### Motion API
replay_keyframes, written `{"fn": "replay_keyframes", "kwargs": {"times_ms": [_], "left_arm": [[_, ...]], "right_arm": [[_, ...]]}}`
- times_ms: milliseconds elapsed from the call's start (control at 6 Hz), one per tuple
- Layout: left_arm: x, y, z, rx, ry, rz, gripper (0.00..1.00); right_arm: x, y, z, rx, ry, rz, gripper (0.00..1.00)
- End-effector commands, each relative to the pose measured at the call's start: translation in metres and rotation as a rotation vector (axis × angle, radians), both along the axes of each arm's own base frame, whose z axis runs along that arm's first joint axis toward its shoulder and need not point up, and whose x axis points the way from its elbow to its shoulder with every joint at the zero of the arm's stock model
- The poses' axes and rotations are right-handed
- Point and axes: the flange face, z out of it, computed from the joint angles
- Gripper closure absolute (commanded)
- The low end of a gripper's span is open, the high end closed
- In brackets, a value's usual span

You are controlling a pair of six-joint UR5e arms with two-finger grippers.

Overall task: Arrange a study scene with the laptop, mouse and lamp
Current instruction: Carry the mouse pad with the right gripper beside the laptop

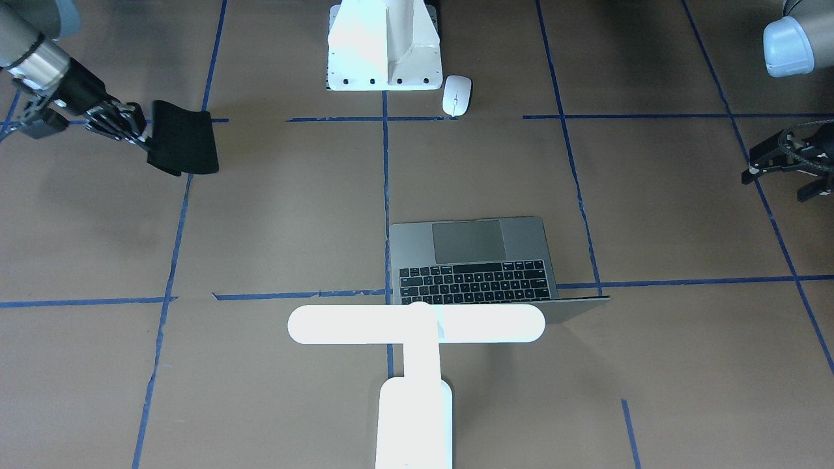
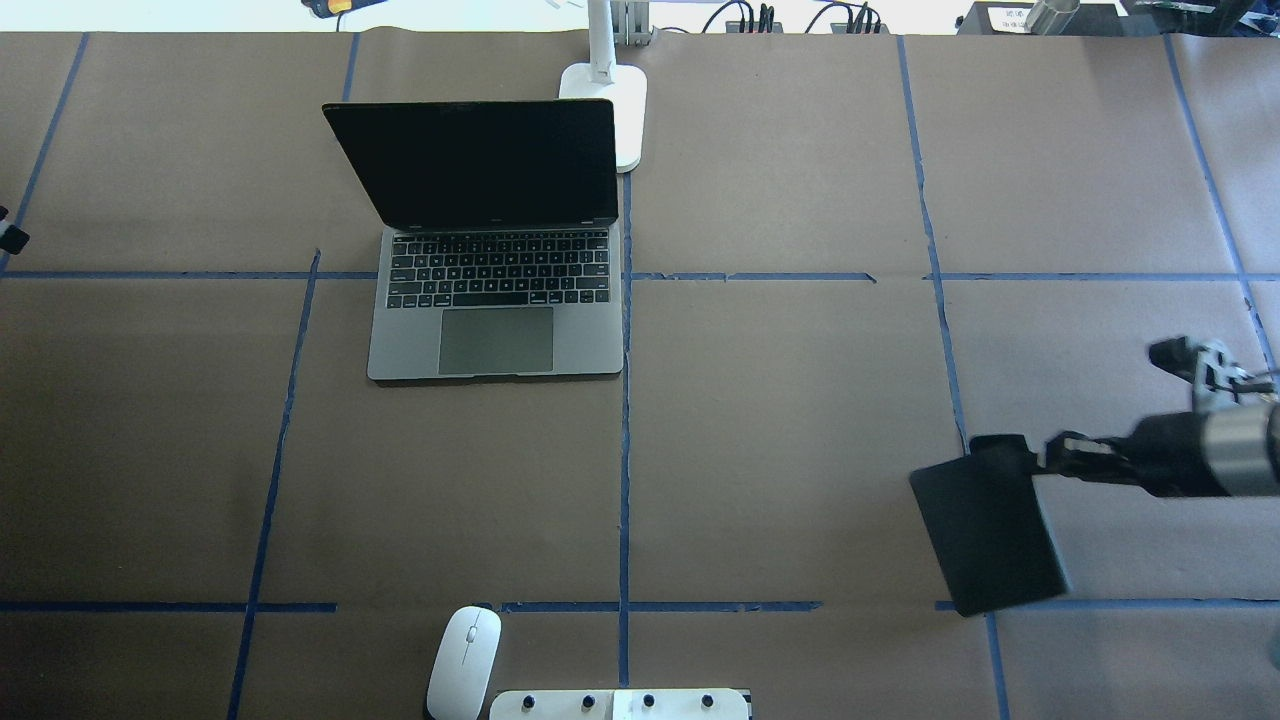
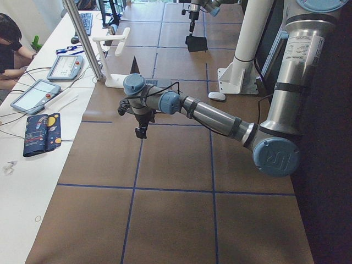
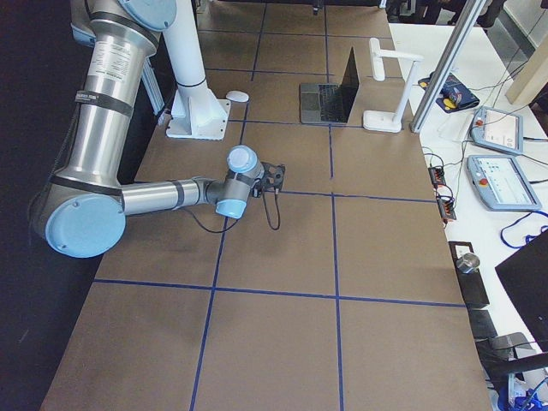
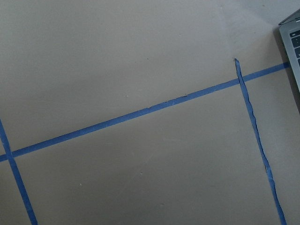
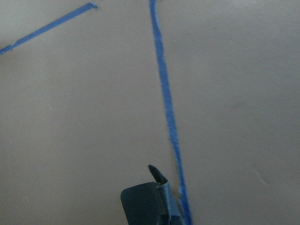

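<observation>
Right fingers (image 2: 1065,450) pinch the black pad (image 2: 990,535) (laptop (image 2: 495,330) open).

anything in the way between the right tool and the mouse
Nothing visible. Only bare taped table lies between the right tool, which holds a black pad, and the mouse. The white pedestal stands close beside the mouse, just off that line; the laptop is well clear.
</observation>
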Motion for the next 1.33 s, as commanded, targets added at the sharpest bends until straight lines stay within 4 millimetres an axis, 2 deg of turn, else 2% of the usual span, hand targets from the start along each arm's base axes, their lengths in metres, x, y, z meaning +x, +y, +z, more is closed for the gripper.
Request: {"fn": "replay_keyframes", "kwargs": {"times_ms": [0,167,333,500,667,833,1000,1167], "left_arm": [[0.0,-0.001,-0.001,-0.005,0.0,-0.005,0.0],[0.001,0.0,-0.001,-0.005,0.0,-0.003,0.0],[0.001,0.0,0.0,-0.007,0.0,-0.003,0.0],[0.001,0.0,0.0,-0.007,0.0,-0.003,0.0],[0.001,-0.001,0.0,-0.008,-0.001,-0.003,0.0],[0.002,0.0,0.0,-0.008,-0.001,-0.002,0.0],[0.002,0.0,0.0,-0.008,-0.001,-0.002,0.0],[0.002,0.0,0.0,-0.008,0.0,-0.003,0.0]], "right_arm": [[-0.079,-0.072,-0.106,-0.028,0.037,0.016,1.0],[-0.122,-0.112,-0.161,-0.041,0.081,0.049,1.0],[-0.183,-0.163,-0.188,-0.044,0.111,0.079,1.0],[-0.211,-0.208,-0.201,-0.042,0.142,0.129,1.0],[-0.214,-0.236,-0.212,-0.05,0.15,0.155,1.0],[-0.22,-0.251,-0.222,-0.056,0.154,0.169,1.0],[-0.223,-0.264,-0.226,-0.064,0.161,0.182,1.0],[-0.223,-0.264,-0.223,-0.068,0.167,0.183,0.96]]}}
